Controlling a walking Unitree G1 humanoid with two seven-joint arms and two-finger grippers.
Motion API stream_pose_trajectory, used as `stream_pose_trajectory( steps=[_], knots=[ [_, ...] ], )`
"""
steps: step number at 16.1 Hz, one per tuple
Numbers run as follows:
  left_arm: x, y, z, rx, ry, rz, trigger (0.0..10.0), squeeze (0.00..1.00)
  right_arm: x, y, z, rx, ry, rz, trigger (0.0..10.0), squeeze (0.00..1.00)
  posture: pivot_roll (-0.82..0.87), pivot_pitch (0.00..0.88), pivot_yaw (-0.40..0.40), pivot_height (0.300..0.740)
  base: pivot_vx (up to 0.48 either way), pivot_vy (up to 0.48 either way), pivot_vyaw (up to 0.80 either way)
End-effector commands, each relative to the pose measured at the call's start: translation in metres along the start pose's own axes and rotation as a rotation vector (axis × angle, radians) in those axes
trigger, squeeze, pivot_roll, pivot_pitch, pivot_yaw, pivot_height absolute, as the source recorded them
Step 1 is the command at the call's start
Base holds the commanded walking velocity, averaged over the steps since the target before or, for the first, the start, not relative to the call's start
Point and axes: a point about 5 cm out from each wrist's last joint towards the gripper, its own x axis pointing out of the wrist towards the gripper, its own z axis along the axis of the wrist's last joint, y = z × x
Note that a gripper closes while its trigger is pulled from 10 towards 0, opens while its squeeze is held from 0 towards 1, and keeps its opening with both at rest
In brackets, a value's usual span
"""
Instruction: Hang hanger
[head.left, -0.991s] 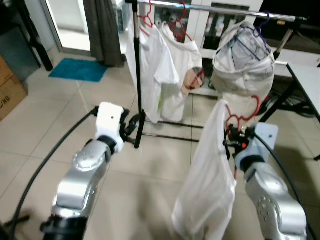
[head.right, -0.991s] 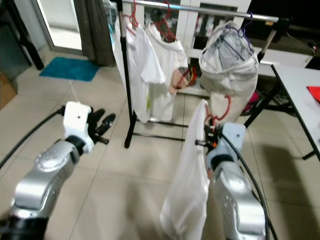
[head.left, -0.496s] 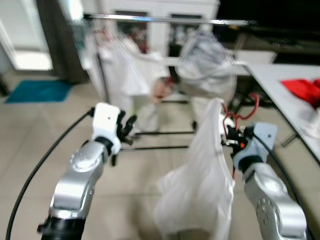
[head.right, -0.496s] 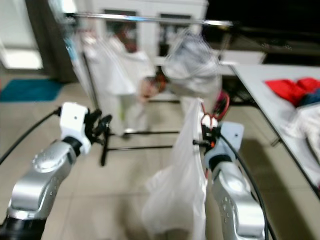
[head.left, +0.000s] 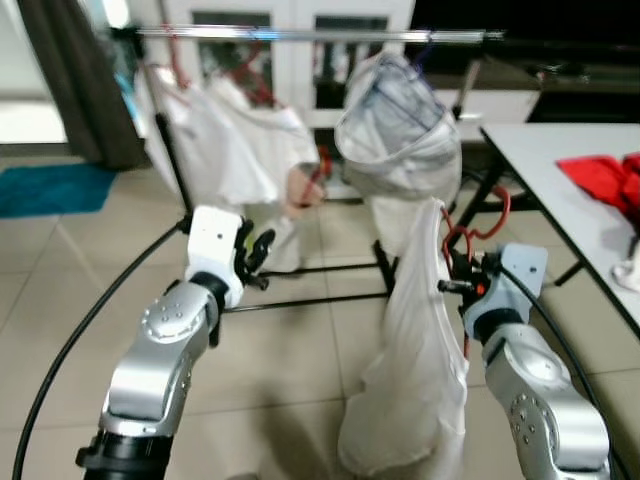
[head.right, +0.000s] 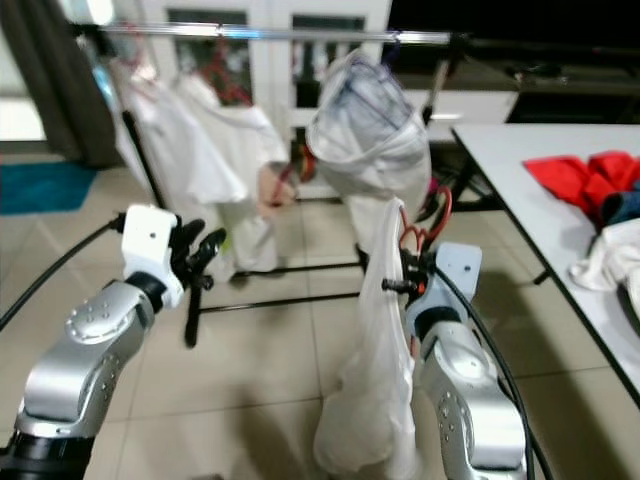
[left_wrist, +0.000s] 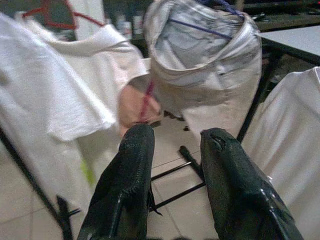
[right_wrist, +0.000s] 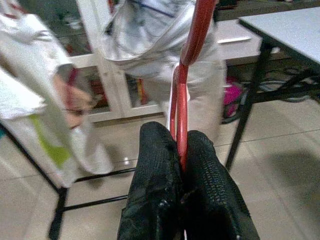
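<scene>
The right gripper (right_wrist: 181, 165) pinches a red hanger (right_wrist: 186, 85), its hook rising just beyond the fingertips; a white garment (head.left: 415, 360) draped below hides the hanger's frame. The left gripper (left_wrist: 175, 150) hovers empty, jaws narrowly parted, short of the clothes rack (head.left: 300, 35) ahead

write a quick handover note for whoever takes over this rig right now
Right end effector: shut on the red hanger, with a white garment draped from it, held in front of the rack.
Left end effector: open, empty, raised toward the rack.
Rail: already carries white shirts and a grey garment on other hangers.
Done: hanger picked up and carried to the rack.
Left: lift the hook onto the rail, release.
</scene>
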Motion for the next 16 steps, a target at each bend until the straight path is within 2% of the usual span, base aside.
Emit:
stream_pose_trajectory(
  steps=[1, 3, 16],
  knots=[
    [0.0015, -0.0066, 0.0026, 0.001, -0.011, -0.024, 10.0, 0.00, -0.0009, -0.0055, 0.0042, -0.018, -0.023, -0.019, 10.0, 0.00, -0.01, 0.037, -0.044, 0.740, 0.341, 0.000, 0.00],
    [0.0020, -0.0066, 0.0031, 0.001, -0.013, -0.027, 10.0, 0.00, -0.0008, -0.0056, 0.0039, 0.006, -0.020, -0.019, 10.0, 0.00, -0.01, 0.033, -0.042, 0.740, 0.345, 0.000, 0.00],
    [0.0019, -0.0076, 0.0031, 0.002, -0.015, -0.033, 10.0, 0.00, -0.0010, -0.0074, 0.0035, -0.033, -0.022, -0.021, 10.0, 0.00, -0.01, 0.028, -0.042, 0.740, 0.348, 0.000, 0.00]
  ],
)
